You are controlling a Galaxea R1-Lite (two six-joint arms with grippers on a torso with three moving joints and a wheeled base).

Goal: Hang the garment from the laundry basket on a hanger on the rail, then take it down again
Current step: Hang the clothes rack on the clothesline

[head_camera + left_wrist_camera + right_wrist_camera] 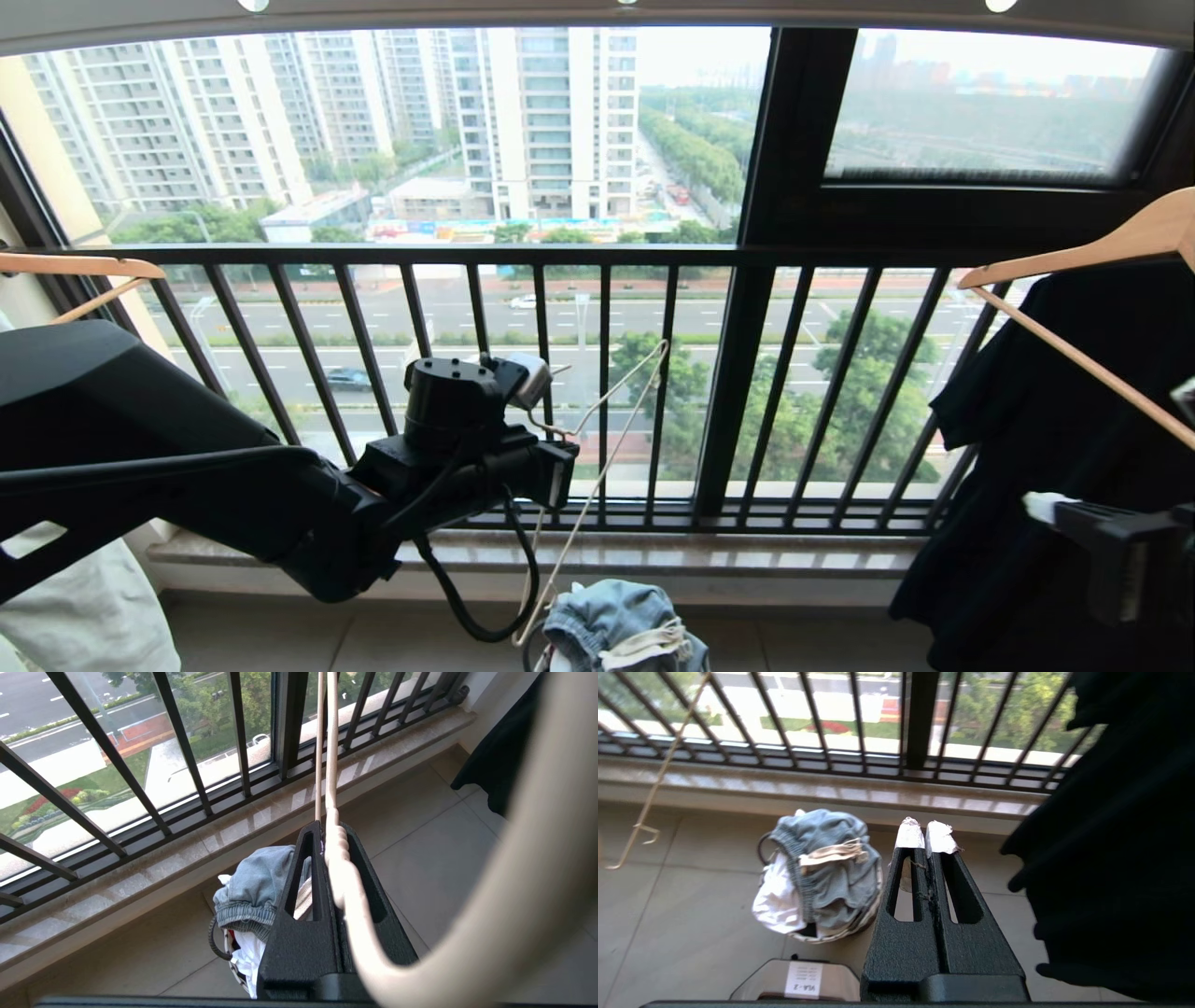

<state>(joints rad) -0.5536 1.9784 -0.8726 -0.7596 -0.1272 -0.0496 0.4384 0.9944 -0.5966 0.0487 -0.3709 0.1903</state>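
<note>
Garment in basket, beside empty right fingers.

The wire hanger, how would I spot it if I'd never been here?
Find the black window railing. In front of it the left gripper holds the hanger. It is thin, cream and bent, unlike the thick wooden hangers at the sides.
</note>
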